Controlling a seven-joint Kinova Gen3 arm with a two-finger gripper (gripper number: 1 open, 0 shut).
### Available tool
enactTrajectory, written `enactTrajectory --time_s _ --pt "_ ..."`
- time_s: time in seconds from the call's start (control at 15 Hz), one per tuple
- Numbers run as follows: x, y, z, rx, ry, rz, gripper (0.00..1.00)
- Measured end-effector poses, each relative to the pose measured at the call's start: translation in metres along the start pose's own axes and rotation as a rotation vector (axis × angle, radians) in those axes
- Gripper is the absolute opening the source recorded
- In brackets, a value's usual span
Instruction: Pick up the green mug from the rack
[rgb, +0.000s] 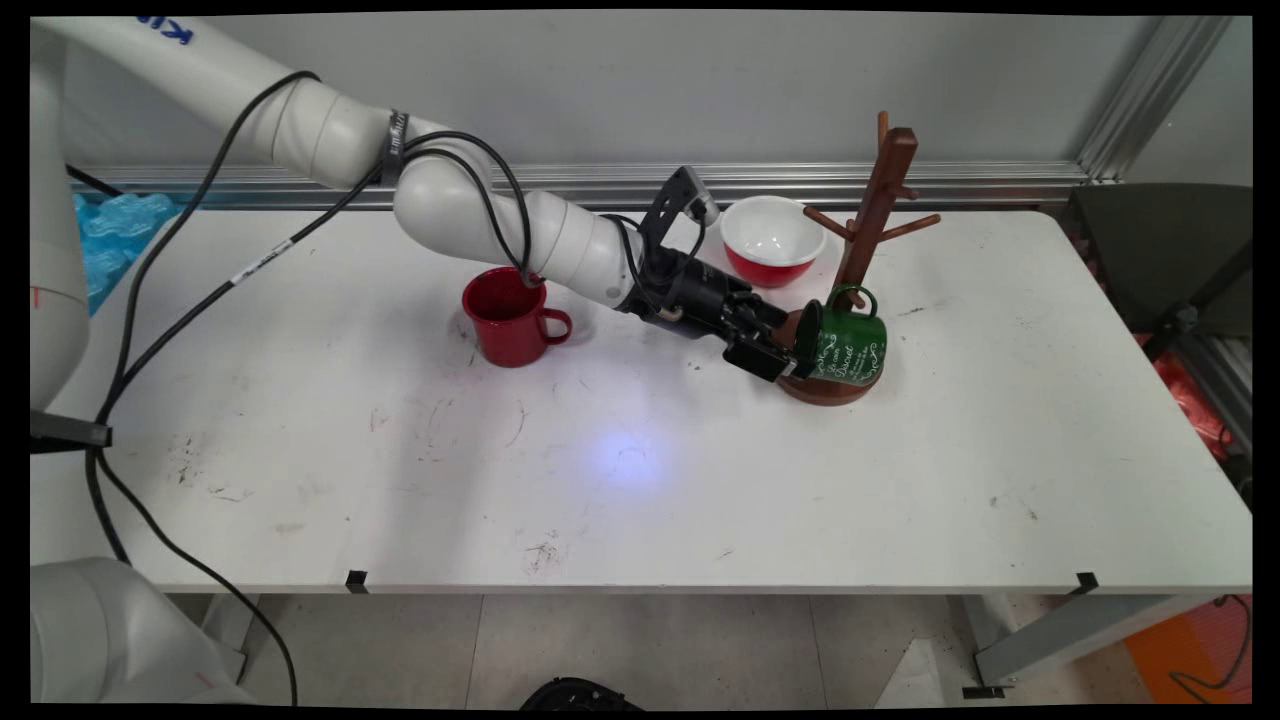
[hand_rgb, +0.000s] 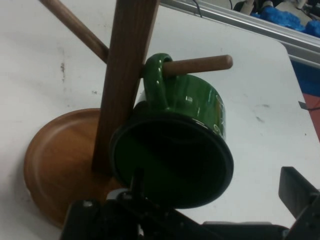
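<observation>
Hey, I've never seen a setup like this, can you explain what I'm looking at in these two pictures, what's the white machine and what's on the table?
The white machine is a robot arm ending in a black two-finger gripper. One picture comes from a fixed camera looking down across the white table; the other from a camera on the hand itself, looking along the gripper. On the table stand a red mug, a red bowl with a white inside, and a wooden mug tree. A green mug hangs by its handle on one of the tree's pegs. The gripper is right at the mug's rim; one finger sits off to the side, so it looks open.
</observation>
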Motion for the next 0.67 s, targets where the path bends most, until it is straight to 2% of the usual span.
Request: enactTrajectory --time_s 0.67 --pt "-0.003 -0.003 0.019 -0.004 0.009 -0.017 1.00"
